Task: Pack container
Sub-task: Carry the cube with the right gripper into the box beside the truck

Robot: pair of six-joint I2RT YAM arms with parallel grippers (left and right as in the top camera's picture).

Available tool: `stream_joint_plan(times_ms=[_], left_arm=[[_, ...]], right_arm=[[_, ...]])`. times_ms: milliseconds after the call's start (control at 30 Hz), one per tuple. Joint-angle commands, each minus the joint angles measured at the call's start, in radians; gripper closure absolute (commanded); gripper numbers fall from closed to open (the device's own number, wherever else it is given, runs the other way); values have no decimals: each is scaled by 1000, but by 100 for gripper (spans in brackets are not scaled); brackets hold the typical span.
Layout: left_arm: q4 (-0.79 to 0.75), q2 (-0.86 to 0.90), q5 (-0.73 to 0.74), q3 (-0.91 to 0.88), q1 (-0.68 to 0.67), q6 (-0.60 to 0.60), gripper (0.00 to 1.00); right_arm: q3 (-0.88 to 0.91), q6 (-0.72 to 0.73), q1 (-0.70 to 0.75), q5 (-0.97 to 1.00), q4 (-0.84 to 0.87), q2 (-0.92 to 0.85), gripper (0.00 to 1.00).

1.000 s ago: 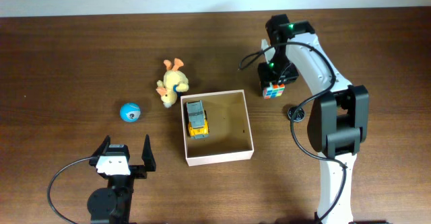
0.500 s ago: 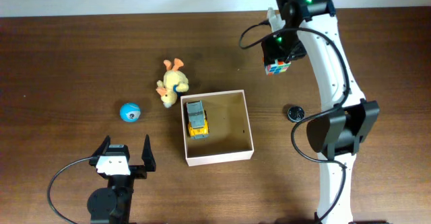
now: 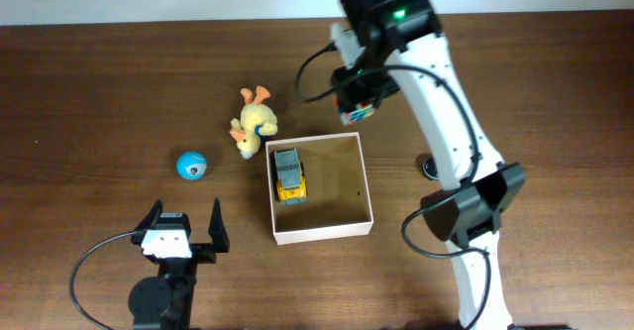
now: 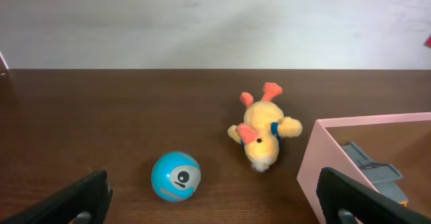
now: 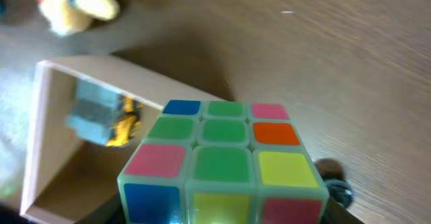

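At upper centre, the right gripper clasped the puzzle cube — probably rigid, light, slick — best held across flat faces.

From above the box is open. The truck takes up its far left part, while the right half and the near strip of the floor are bare. The duck lies just beside the far left corner, and the ball is well to the left. The right arm crosses right of the box, partly hiding a black disc. The cube hangs at the far right corner.
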State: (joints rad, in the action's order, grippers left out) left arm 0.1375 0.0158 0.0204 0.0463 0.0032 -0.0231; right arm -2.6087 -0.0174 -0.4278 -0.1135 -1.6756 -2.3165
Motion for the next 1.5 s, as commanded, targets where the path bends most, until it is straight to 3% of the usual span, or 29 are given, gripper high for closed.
stream_joint_plan(times_ms=[0, 233, 1033, 1467], left_arm=[[-3, -4, 14, -10, 7, -6, 1], [-3, -4, 14, -10, 7, -6, 1], [-3, -4, 14, -10, 7, -6, 1], [-3, -4, 14, -10, 7, -6, 1]], right_arm=[[-23, 10, -52, -14, -4, 1, 45], [18, 26, -109, -3, -23, 0, 45], [323, 60, -110, -4, -16, 0, 45], [383, 163, -110, -2, 99, 0, 46]])
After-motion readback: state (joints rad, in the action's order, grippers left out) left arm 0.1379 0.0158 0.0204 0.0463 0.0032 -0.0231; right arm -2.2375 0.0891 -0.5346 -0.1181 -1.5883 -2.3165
